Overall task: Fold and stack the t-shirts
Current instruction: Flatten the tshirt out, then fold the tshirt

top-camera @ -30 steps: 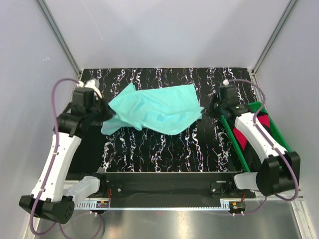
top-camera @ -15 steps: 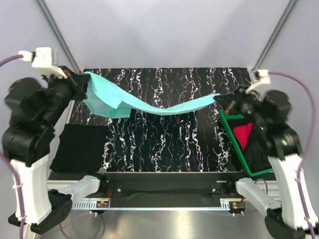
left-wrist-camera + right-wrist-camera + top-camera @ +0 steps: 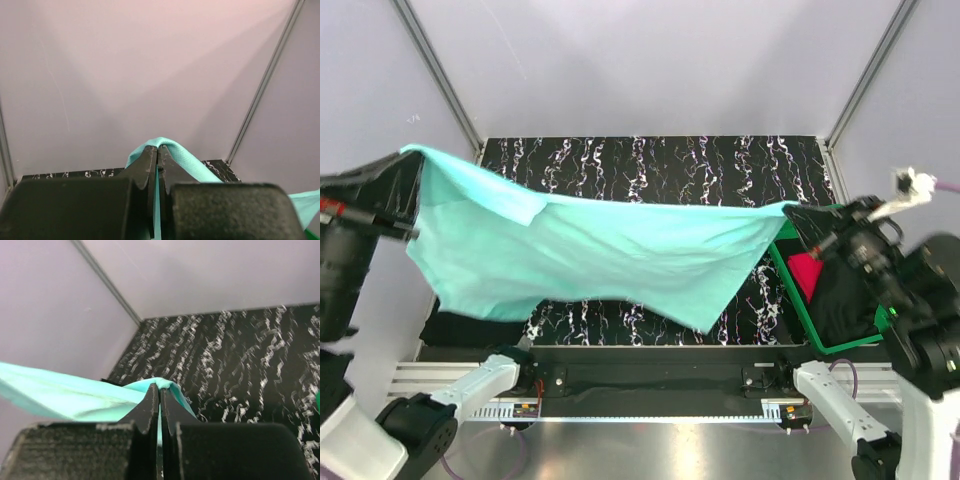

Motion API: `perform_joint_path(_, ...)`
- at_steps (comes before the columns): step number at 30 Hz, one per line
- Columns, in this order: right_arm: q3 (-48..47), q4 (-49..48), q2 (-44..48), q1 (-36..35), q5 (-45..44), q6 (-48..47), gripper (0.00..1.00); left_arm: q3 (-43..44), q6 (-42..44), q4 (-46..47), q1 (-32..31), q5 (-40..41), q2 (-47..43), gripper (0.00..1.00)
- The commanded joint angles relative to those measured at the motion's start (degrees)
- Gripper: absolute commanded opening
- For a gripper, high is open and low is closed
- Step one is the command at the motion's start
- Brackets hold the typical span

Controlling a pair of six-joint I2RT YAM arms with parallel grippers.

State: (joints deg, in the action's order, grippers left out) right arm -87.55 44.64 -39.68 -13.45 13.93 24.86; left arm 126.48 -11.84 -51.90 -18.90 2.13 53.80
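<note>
**Soft, even light fills the white-walled cell; both raised arms show blur.**

Overhead, bright diffuse light seems to fall from above. Shadows under the turquoise t-shirt (image 3: 620,255) are soft against the black marbled mat (image 3: 660,160), and the metal strip (image 3: 700,450) at the near edge carries a dull sheen. The left arm (image 3: 350,250) and right arm (image 3: 910,290) sit close to the lens, oversized and soft-edged. In the wrist views the left gripper (image 3: 157,152) and right gripper (image 3: 159,390) are dark, underlit and out of focus at the base. The walls take a pinkish cast on the left, and the mat's white streaks smear on the right.
</note>
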Motion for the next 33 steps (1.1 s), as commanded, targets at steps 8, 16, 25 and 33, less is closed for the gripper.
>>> perform_joint_path(8,4.84,-5.08,-23.49,0.18,-15.51,1.6,0.0,-16.85,6.3,12.06,-0.01,1.56,26.61,0.0)
perform_joint_path(16,3.71,-18.25,-50.2,2.55,-27.21,-5.17,0.0,-7.68,9.73,20.59,6.41,-3.97,59.86,0.0)
perform_joint_path(25,-12.18,-19.95,-80.54,8.88,-20.18,-6.23,0.0,3.89,4.72,31.85,10.98,-7.57,80.76,0.0)
perform_joint_path(33,-17.83,-19.24,-87.06,10.55,-17.1,-5.09,0.0,-8.17,-0.55,42.23,13.0,-11.36,76.89,0.0)
